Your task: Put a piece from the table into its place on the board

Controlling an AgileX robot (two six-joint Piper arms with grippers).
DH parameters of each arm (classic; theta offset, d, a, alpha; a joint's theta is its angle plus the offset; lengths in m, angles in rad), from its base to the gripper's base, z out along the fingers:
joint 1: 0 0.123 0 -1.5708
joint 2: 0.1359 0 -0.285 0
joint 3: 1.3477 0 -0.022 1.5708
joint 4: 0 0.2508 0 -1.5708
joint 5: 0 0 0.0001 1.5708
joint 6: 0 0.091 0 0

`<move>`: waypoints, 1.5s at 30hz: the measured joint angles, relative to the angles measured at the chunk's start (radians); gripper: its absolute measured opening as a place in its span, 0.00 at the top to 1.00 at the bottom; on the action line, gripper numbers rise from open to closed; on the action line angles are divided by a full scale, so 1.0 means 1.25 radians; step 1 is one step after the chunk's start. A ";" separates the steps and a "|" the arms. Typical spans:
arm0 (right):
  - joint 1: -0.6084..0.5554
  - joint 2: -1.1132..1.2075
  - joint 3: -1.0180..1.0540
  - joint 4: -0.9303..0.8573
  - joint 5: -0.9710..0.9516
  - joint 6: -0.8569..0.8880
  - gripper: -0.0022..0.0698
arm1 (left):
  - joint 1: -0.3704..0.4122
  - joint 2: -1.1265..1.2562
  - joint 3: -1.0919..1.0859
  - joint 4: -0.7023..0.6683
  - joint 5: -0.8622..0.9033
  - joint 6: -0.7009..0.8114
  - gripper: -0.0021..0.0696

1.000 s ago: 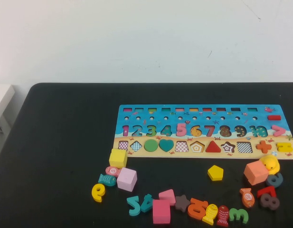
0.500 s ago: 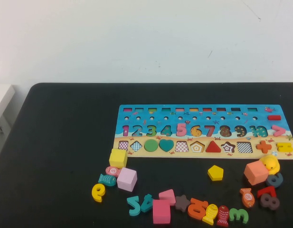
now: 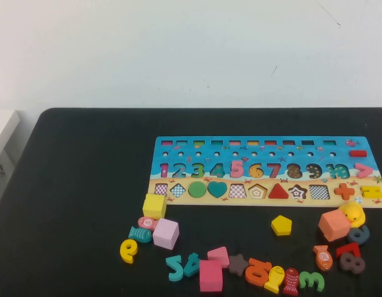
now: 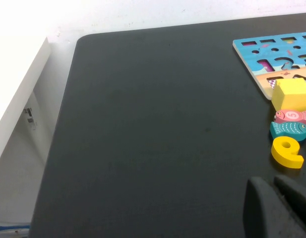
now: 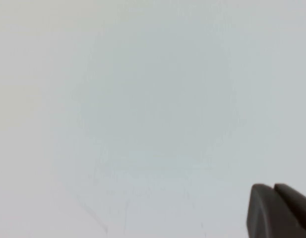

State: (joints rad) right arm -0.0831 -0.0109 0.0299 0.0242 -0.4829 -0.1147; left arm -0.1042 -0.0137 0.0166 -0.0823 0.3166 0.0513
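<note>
The yellow pentagon piece point(image 3: 281, 224) lies flat on the black table point(image 3: 79, 185), just in front of the board point(image 3: 265, 170), below its red triangle. The board's pentagon slot point(image 3: 257, 192) stands open in the sandy strip. Neither gripper shows in the high view. My left gripper point(image 4: 272, 186) is shut and empty, over the table's left part, near a yellow number piece point(image 4: 287, 151); the board's left end point(image 4: 257, 49) shows there too. My right gripper point(image 5: 273, 191) is shut and empty and faces only a plain white surface.
Loose pieces lie along the table's front: a yellow cube point(image 3: 154, 205), a pink cube point(image 3: 166, 233), a pink block point(image 3: 210, 275), an orange cube point(image 3: 334, 224), fishes, numbers and a star point(image 3: 238, 265). The table's left third is bare black.
</note>
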 joint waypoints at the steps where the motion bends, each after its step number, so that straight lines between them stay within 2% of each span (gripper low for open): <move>1: 0.000 0.000 0.000 0.030 -0.011 -0.003 0.94 | 0.000 0.000 0.000 0.000 0.000 0.000 0.97; 6: 0.000 0.000 0.000 0.107 -0.097 -0.017 0.94 | 0.000 0.000 0.000 0.000 0.000 0.000 0.97; 9: 0.000 0.000 -0.048 0.106 -0.021 -0.042 0.94 | 0.000 0.000 0.000 0.000 0.000 0.000 0.97; 16: 0.000 0.045 -0.320 0.098 0.391 -0.099 0.94 | 0.000 0.000 0.000 0.000 0.000 0.000 0.97; 21: 0.000 0.207 -0.499 0.096 0.648 -0.102 0.94 | 0.000 0.000 0.000 0.000 0.000 -0.002 0.97; 22: 0.000 0.289 -0.558 0.098 0.762 -0.102 0.94 | 0.000 0.000 0.000 0.000 0.000 -0.002 0.97; 26: 0.000 0.426 -0.624 0.128 0.922 -0.104 0.94 | 0.000 0.000 0.000 0.000 0.000 -0.002 0.97; 34: 0.000 0.619 -0.629 0.261 0.994 -0.213 0.94 | 0.000 0.000 0.000 0.000 0.000 -0.002 0.97; 40: 0.003 0.805 -0.643 0.488 1.033 -0.426 0.94 | 0.000 0.000 0.000 0.000 0.000 -0.002 0.97; 45: 0.075 0.990 -0.705 0.574 1.016 -0.509 0.94 | 0.000 0.000 0.000 0.000 0.000 -0.002 0.97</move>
State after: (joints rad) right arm 0.0104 1.2266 -0.8508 0.7414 0.7870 -0.7504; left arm -0.1042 -0.0137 0.0166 -0.0823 0.3166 0.0491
